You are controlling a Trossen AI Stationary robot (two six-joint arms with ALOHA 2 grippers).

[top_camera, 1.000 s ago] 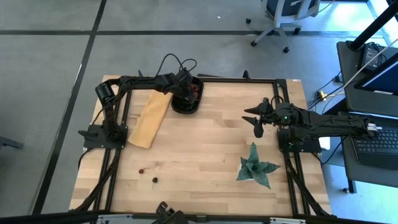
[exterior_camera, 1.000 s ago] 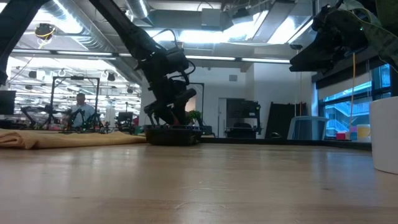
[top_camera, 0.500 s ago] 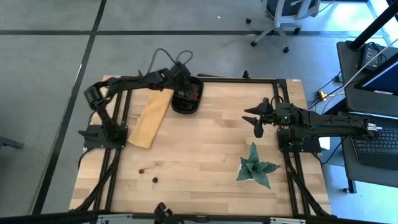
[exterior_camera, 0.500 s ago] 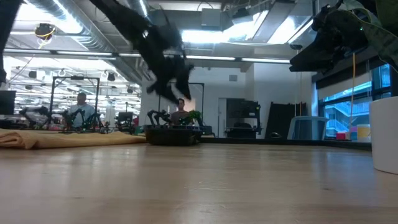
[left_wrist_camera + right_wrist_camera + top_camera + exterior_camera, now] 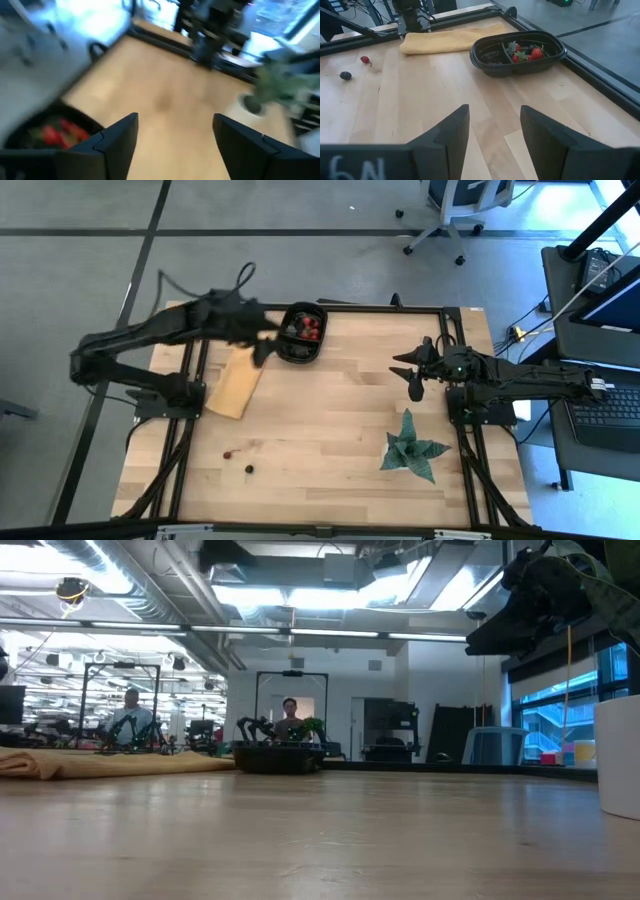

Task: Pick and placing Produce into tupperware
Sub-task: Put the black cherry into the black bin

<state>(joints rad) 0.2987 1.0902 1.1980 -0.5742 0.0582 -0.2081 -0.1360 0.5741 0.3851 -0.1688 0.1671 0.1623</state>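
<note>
Tub (image 5: 302,333) sits top centre of the worktop (image 5: 320,450), holding strawberries (image 5: 526,53). Left hand (image 5: 262,343), released and empty, hovers just left of it. 2 berries (image 5: 238,460) wait lower left, likely next. Right hand (image 5: 415,376), released, idles mid-right.

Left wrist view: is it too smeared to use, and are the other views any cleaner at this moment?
Left wrist view: heavy motion blur, yet the open left gripper and red strawberries in the tub stay readable. High view: only the left arm is smeared. Right wrist view: sharp, with the tub and yellow cloth clear. Low view: backlit by ceiling lights.
</note>
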